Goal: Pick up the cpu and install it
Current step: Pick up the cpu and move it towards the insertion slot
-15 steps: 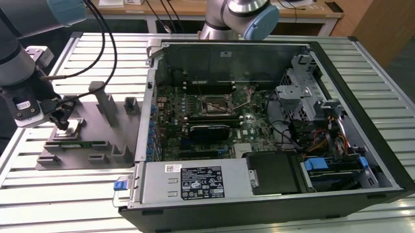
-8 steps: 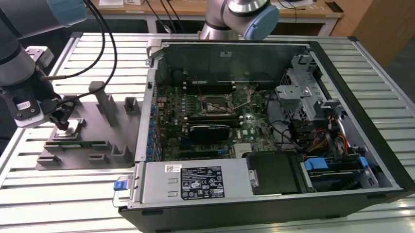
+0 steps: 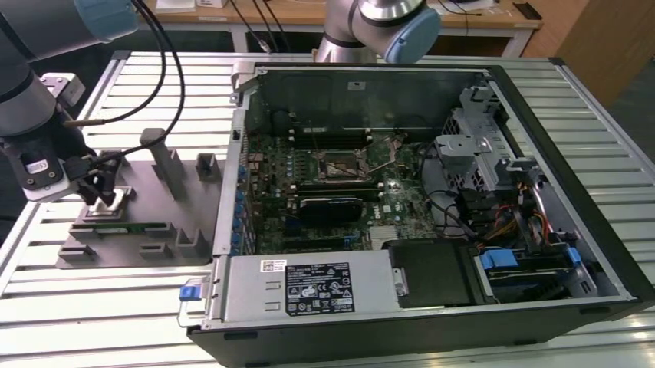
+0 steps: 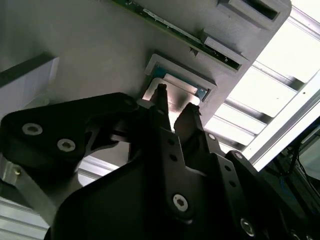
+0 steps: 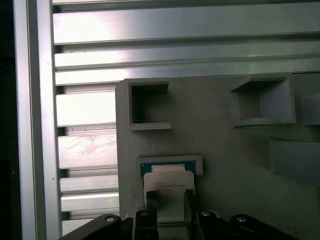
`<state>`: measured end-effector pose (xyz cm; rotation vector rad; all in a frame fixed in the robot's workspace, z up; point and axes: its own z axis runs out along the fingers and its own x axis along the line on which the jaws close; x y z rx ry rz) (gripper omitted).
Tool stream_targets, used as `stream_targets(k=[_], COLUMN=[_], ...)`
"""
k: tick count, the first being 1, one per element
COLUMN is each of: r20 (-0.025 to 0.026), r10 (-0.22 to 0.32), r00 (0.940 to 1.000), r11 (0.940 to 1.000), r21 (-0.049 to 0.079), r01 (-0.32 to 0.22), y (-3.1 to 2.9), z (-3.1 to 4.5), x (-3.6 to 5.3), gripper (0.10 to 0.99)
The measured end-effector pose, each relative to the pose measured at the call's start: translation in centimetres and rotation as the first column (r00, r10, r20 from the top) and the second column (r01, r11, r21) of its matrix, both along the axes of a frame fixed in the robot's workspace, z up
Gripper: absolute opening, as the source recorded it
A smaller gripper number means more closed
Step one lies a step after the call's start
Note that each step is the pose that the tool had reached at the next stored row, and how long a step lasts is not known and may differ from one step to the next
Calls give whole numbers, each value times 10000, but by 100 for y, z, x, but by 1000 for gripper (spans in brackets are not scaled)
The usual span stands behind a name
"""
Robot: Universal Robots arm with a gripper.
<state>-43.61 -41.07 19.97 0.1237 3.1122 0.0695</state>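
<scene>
Gripper: narrowly parted, tips low over the plate's two side edges.
Cpu: seated in a raised-rim pocket near the grey tray's edge.
Room: slatted table bare beside the tray; computer case well apart.

tall posts beside claw, slatted table — open

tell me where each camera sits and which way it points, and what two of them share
Exterior view: off the arm, high up, looking down on the slatted table, open computer case and grey fixture tray; the arm and gripper show at its left.
First wrist view: on the wrist, looking down past the gripper onto the cpu.
Second wrist view: on the wrist, looking closely along the gripper at the cpu.
Both wrist views share the gripper over the cpu in its tray pocket.
</scene>
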Motion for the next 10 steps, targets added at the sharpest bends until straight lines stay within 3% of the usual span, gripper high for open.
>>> stream_targets(k=[2, 3, 4, 5, 7, 10], r20=[0, 0, 0, 0, 0, 0], r10=[0, 0, 0, 0, 0, 0], r00=[10000, 10000, 10000, 10000, 10000, 10000], r11=[10000, 10000, 10000, 10000, 10000, 10000], r21=[0, 0, 0, 0, 0, 0], r01=[0, 0, 0, 0, 0, 0], y=[0, 0, 0, 0, 0, 0], z=[0, 0, 0, -1, -1, -1], x=[0, 0, 0, 0, 0, 0], gripper=[412, 412, 471, 471, 584, 643])
